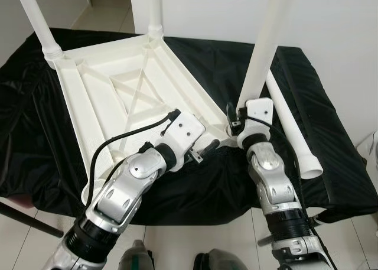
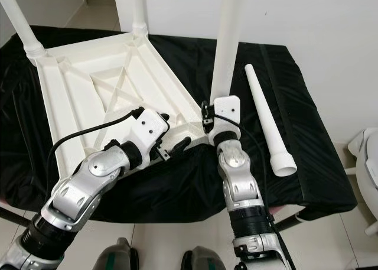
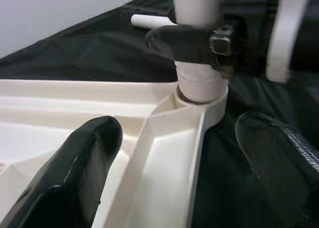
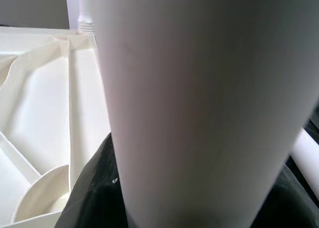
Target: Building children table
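The white plastic tabletop [image 1: 124, 98] lay upside down on a black cloth [image 1: 35, 140] over a bench, with two legs already standing in its far corner sockets. The right gripper [image 3: 199, 42] was clamped around a third leg [image 1: 266, 45] just above its threaded end, holding it upright in the near corner socket [image 3: 202, 101]; thread was exposed above the socket rim, so the leg was judged not fully seated. The left gripper [image 3: 179, 153] stood open, its fingers [image 3: 75, 168] spread to either side of the tabletop's edge rib close to that socket, gripping nothing. A fourth leg [image 2: 269, 122] lay loose on the cloth near the right arm.

Recommendation: keep the leg square to the socket while turning, to avoid cross-threading, and close the left gripper on the rib to stop the top rotating.

No brand, label or legible writing was found on any part
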You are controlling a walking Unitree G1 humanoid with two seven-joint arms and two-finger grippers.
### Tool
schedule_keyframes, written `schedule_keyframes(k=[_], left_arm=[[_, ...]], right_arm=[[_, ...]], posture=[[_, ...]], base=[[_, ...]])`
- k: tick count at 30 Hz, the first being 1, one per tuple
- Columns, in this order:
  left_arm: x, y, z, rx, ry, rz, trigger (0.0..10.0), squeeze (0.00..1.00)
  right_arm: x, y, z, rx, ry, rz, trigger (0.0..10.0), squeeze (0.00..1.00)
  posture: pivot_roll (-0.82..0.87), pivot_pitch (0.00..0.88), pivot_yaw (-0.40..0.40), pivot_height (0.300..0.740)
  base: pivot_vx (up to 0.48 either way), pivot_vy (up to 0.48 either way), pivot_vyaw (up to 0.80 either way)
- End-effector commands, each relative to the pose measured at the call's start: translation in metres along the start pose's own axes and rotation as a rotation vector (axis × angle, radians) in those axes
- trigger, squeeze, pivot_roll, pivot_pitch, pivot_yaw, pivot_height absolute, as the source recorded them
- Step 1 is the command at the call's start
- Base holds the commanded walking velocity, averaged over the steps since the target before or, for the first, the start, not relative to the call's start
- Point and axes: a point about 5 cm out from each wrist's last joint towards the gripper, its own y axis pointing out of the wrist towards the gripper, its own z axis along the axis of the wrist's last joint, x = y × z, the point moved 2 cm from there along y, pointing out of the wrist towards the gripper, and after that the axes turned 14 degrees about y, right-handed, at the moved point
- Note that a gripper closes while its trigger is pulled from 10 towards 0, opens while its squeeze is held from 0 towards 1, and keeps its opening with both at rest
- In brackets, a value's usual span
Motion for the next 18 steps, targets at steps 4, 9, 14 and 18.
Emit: schedule_keyframes(k=[4,9,14,18], left_arm=[[0.006,-0.003,0.002,0.01,0.008,-0.064,10.0,0.0],[0.005,-0.004,0.003,0.01,0.003,-0.06,10.0,0.0],[0.004,-0.004,0.004,0.011,0.002,-0.056,10.0,0.0],[0.003,-0.006,0.005,0.01,0.0,-0.057,10.0,0.0]], right_arm=[[0.008,-0.005,-0.022,-0.084,0.004,-0.024,10.0,0.0],[0.008,-0.006,-0.024,-0.086,0.01,-0.019,10.0,0.0],[0.004,-0.008,-0.026,-0.083,0.006,0.014,10.0,0.0],[0.002,-0.015,-0.029,-0.081,0.014,0.043,10.0,0.0]], posture=[[0.03,0.014,-0.03,0.74],[0.03,0.017,-0.033,0.74],[0.03,0.017,-0.033,0.74],[0.03,0.037,-0.026,0.74]], base=[[0.0,0.0,0.0],[0.0,0.0,0.0],[0.0,0.0,0.0],[0.0,0.0,0.0]])
